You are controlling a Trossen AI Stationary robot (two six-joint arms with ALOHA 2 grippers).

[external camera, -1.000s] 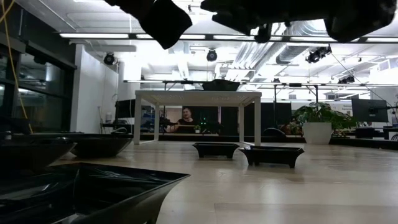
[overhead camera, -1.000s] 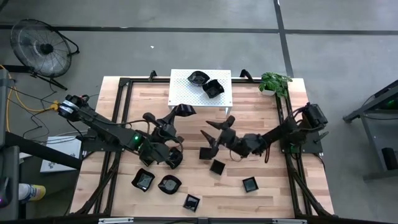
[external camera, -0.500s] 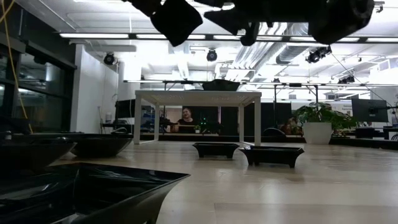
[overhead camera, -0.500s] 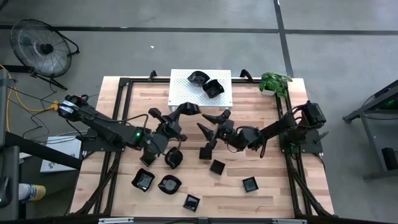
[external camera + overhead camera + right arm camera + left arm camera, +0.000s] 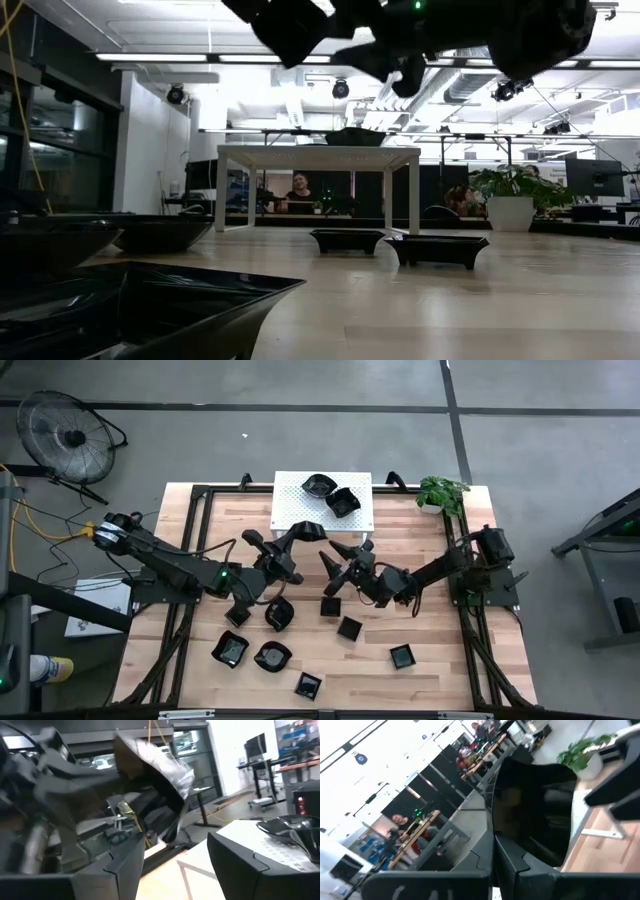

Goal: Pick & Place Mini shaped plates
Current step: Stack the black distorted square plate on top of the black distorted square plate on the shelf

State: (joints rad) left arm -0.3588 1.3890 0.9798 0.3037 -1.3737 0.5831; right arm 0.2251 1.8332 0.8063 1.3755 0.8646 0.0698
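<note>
The bench (image 5: 420, 560) carried a white perforated stand (image 5: 292, 510) at the middle of its far edge, already bearing two black plates (image 5: 332, 493), presumably the drop-off spot. Several more mini plates (image 5: 270, 656) lay loose toward the near edge, seemingly waiting their turn.

The left end effector (image 5: 300, 532) was clamped on a black plate (image 5: 535, 810), held aloft just off the stand's near edge, probably for placing there. The right end effector (image 5: 337, 563) hung close beside it over the bench's middle, fingers (image 5: 235, 862) apart and empty.

The held plate's shape was hard to make out, since it showed edge-on from above and filled the left wrist view. In the low view both arms were cut off at the top.
</note>
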